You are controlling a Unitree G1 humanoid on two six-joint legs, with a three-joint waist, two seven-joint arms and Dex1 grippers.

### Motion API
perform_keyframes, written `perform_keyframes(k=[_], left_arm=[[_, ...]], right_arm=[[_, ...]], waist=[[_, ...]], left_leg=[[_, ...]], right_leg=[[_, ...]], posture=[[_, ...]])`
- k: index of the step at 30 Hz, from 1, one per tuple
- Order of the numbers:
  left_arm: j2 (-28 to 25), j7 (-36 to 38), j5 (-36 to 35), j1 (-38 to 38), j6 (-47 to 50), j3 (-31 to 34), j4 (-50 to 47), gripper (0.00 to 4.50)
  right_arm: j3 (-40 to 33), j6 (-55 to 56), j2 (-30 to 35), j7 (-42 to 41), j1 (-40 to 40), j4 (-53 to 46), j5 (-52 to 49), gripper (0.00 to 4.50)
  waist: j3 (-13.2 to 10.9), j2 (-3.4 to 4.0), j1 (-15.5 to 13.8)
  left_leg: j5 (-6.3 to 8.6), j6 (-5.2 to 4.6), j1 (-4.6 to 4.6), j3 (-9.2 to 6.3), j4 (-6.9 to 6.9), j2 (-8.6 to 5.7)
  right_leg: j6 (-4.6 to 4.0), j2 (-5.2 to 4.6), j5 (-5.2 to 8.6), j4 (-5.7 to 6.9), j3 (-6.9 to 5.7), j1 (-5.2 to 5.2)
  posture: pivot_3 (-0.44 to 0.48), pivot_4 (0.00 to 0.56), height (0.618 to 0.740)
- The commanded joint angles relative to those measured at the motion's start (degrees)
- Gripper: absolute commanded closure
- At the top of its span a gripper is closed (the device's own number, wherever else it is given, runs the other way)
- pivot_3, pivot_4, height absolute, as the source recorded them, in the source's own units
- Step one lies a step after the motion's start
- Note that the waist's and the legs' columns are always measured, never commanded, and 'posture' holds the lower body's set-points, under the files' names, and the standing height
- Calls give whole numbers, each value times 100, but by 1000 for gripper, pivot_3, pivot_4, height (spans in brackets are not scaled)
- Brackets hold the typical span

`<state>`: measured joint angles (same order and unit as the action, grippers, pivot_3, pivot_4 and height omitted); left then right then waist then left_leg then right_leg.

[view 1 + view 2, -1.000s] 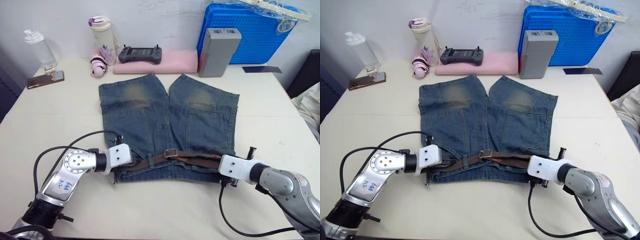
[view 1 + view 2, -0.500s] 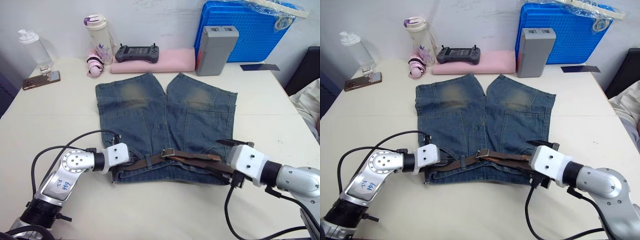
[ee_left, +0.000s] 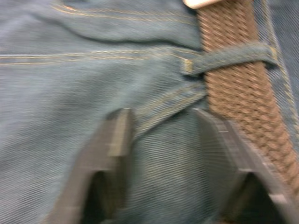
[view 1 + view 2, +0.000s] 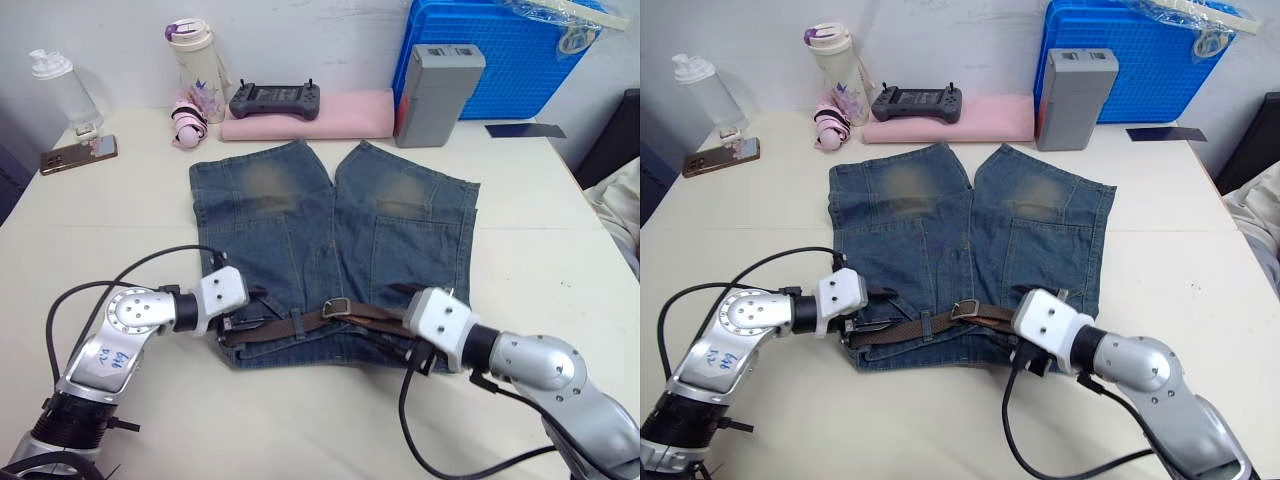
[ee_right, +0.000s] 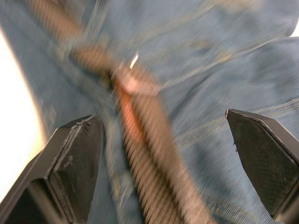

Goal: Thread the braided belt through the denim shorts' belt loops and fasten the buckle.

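Observation:
The denim shorts [image 4: 330, 235] lie flat on the table, waistband toward me. The braided belt [image 4: 300, 325] runs along the waistband, its buckle [image 4: 337, 307] near the middle. In the left wrist view the belt [image 3: 238, 98] passes under a belt loop [image 3: 233, 57]. My left gripper [image 4: 250, 312] is open at the waistband's left end, its fingers [image 3: 114, 140] resting on denim beside the belt. My right gripper [image 4: 398, 318] is open over the waistband just right of the buckle. Its fingers [image 5: 74, 154] stand wide apart with the belt [image 5: 149, 135] between them, gripping nothing.
Along the table's back stand a clear bottle [image 4: 60, 85], a tumbler [image 4: 195, 55], a controller [image 4: 275, 98] on a pink pad [image 4: 340, 115], a grey box [image 4: 435, 95] and a blue crate [image 4: 500, 60]. A phone [image 4: 78, 155] lies at the far left.
My left gripper has opened at the left end of the belt. My right gripper has opened and moved left along the waistband toward the buckle. The camera has shifted slightly.

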<state>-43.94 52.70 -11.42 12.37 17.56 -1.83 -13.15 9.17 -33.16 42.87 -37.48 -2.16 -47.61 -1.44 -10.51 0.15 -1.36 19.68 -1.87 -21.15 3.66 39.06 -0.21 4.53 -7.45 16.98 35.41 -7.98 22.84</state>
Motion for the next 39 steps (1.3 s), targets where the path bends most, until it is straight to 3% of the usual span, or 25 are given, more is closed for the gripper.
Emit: perform_keyframes(k=[1, 11, 14, 19, 21, 22, 33, 39], left_arm=[[30, -43, -549, -159, 498, 389, -595, 468], [242, -480, -1273, -565, 1312, 965, -1287, 468], [238, -539, -1374, -701, 1394, 1054, -1418, 387], [205, -601, -1414, -836, 1431, 1103, -1537, 387], [177, -616, -1366, -909, 1410, 1097, -1590, 387], [173, -627, -1356, -948, 1398, 1100, -1620, 387], [293, -714, -1765, -1721, 1368, 1684, -2061, 193], [-82, -801, -404, -2097, 261, 1065, -1864, 193]], right_arm=[[355, 1025, 76, 745, -378, 109, 1195, 0], [849, 2142, -413, 1832, -1224, 686, 2928, 0], [898, 2110, -654, 1902, -1272, 923, 3131, 852], [953, 1921, -1020, 1760, -1223, 1066, 3312, 3363], [1000, 1920, -1110, 1713, -1243, 1095, 3353, 4243], [1003, 1917, -1137, 1683, -1253, 1107, 3362, 4444], [1046, 2141, -1228, 1521, -1168, 1292, 3544, 4487], [1071, 2234, -1263, 1457, -1136, 1382, 3568, 4487]], waist=[[-5, -8, -1], [-11, -19, 3], [-11, -20, -4], [-10, -21, -3], [-10, -20, -2], [-10, -20, 1], [-9, -23, 25], [-6, -28, 4]], left_leg=[[0, 0, 0, 0, 0, -1], [-12, 17, 20, 4, 3, 0], [-14, 21, 25, 3, 3, 0], [-15, 19, 25, 2, 3, 0], [-15, 19, 25, 2, 3, 0], [-15, 19, 25, 1, 3, 0], [-12, 20, 29, 2, 2, 5], [-8, 21, 40, 3, 2, 5]], right_leg=[[3, 0, 1, 0, -1, -1], [8, 1, 3, 6, 13, -2], [6, 1, 4, 11, 16, -3], [5, 1, 4, 12, 18, -3], [5, 1, 4, 12, 18, -3], [4, 1, 5, 12, 18, -3], [0, 3, 7, 13, 19, -3], [-4, 2, 9, 16, 21, -9]], posture=[[0, 150, 712], [0, 150, 712], [0, 150, 712], [0, 150, 712], [0, 150, 712], [0, 150, 712], [0, 150, 712], [0, 150, 712]])
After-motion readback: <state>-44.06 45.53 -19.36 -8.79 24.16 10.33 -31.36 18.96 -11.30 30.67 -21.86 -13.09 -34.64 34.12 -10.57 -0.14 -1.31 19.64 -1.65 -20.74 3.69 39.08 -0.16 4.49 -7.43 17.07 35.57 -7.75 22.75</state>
